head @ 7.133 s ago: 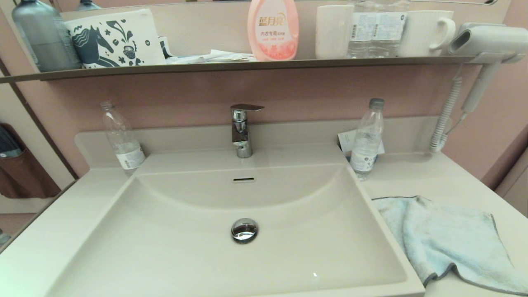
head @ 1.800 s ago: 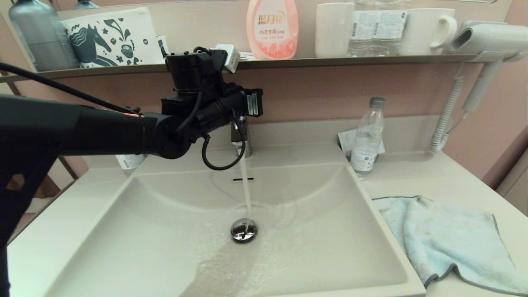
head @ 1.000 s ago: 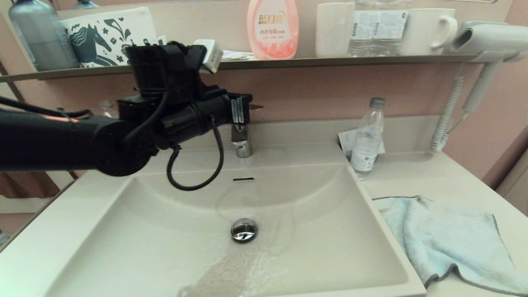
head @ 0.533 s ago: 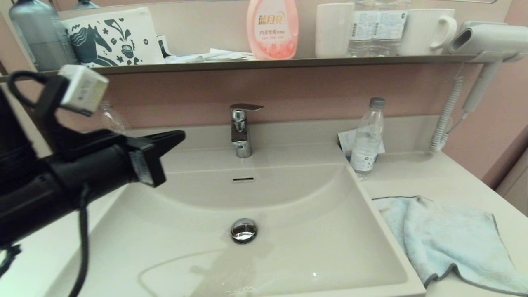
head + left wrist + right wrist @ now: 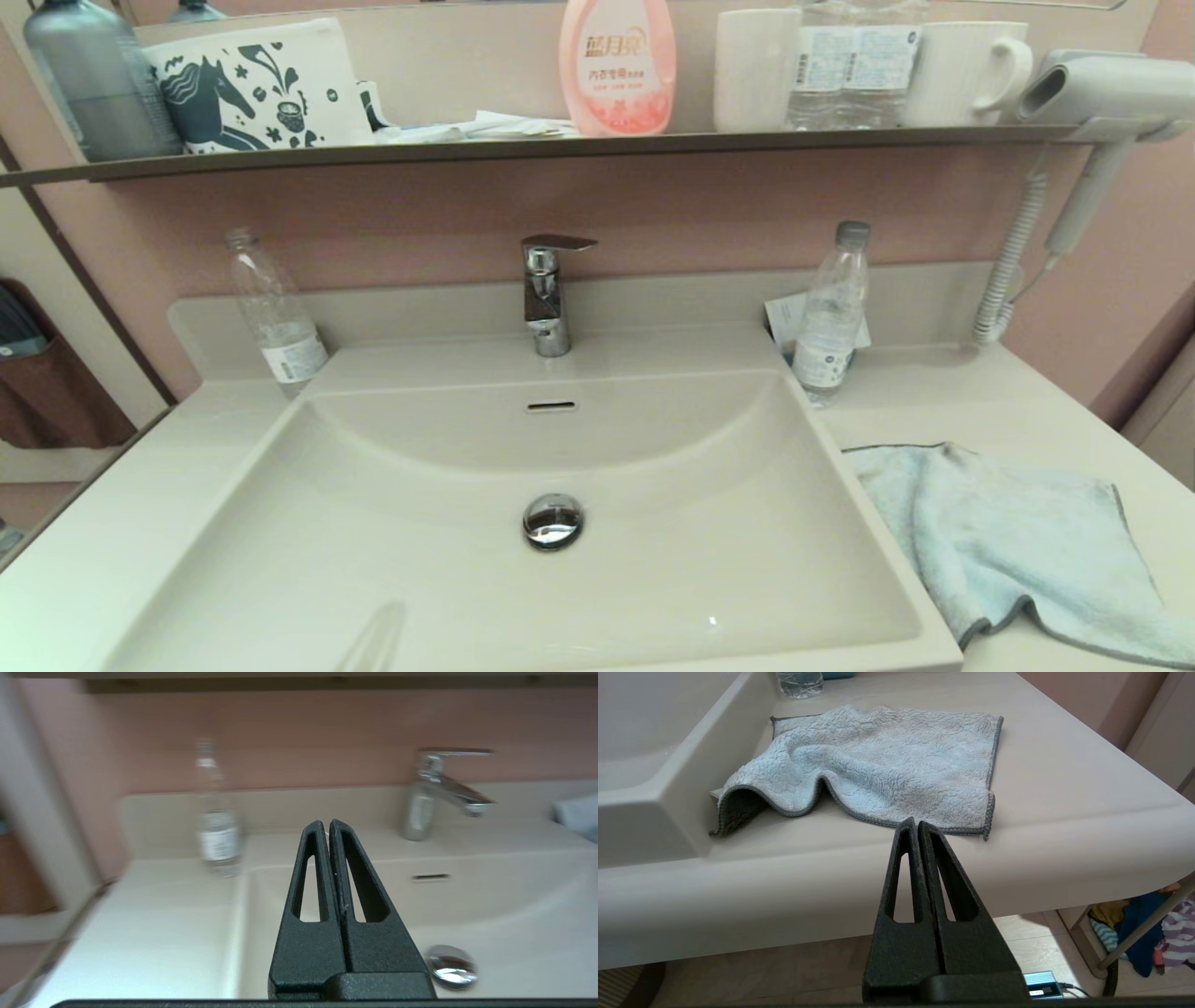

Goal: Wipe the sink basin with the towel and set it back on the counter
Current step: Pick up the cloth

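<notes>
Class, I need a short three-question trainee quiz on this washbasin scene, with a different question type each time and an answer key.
1. True or false: the towel lies inside the sink basin.
2. Multiple choice: the right gripper is A) shut on the towel, B) shut and empty, in front of the counter edge, C) open over the drain plug.
3. Fill in: the left gripper, shut and empty, points across the basin towards the back wall, between a clear bottle and the ____.

Key: 1 false, it is on the counter; 2 B; 3 tap.
</notes>
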Robot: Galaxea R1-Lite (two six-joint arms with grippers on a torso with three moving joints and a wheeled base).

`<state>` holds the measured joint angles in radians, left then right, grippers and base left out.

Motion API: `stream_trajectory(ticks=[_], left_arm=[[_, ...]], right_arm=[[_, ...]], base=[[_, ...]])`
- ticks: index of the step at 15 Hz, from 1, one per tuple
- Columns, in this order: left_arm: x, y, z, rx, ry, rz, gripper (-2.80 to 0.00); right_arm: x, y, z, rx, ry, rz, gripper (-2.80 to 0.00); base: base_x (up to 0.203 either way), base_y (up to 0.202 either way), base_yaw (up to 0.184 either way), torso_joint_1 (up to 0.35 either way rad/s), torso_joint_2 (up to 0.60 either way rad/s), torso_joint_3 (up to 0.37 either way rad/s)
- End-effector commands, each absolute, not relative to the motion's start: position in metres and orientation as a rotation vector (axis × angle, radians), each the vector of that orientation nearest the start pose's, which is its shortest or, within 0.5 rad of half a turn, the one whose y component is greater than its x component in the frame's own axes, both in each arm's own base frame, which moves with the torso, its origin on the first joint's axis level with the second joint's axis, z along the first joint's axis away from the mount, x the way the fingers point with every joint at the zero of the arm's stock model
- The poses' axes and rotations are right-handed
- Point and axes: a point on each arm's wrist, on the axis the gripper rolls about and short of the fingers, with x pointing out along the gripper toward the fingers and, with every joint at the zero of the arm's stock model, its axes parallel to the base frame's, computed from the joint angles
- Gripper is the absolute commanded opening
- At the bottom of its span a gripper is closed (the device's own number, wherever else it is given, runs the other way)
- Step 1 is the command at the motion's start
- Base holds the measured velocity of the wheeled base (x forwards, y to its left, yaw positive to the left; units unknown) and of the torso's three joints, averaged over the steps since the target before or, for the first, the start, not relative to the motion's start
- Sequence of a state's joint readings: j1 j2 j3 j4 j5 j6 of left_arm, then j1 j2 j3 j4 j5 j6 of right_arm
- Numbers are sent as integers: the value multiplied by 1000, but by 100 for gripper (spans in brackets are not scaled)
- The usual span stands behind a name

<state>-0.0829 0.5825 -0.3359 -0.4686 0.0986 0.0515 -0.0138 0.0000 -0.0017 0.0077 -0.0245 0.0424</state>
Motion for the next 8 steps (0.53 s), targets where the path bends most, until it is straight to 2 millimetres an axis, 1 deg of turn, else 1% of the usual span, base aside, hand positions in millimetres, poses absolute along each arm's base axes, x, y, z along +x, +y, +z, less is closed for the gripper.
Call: stream_trajectory(ticks=[1,3,5,6,7,8], left_arm=[[-5,2,198,34,-341,105,-280],[-22,2,175,40,-304,113,-280],[-36,1,149,46,-275,76,-280],[-40,0,134,50,-240,45,-280],[-39,0,122,51,-197,18,-280],[-36,-1,116,48,-162,2,-280]], right_arm=[[-23,0,75,43,5,-38,-280],[-23,0,75,43,5,-38,-280],[-23,0,75,43,5,-38,-280],[-23,0,75,43,5,-38,-280],[-23,0,75,43,5,-38,-280],[-23,0,75,43,5,-38,-280]], base=[[0,0,0,0,0,0],[0,0,0,0,0,0],[0,0,0,0,0,0],[0,0,0,0,0,0],[0,0,0,0,0,0],[0,0,0,0,0,0]])
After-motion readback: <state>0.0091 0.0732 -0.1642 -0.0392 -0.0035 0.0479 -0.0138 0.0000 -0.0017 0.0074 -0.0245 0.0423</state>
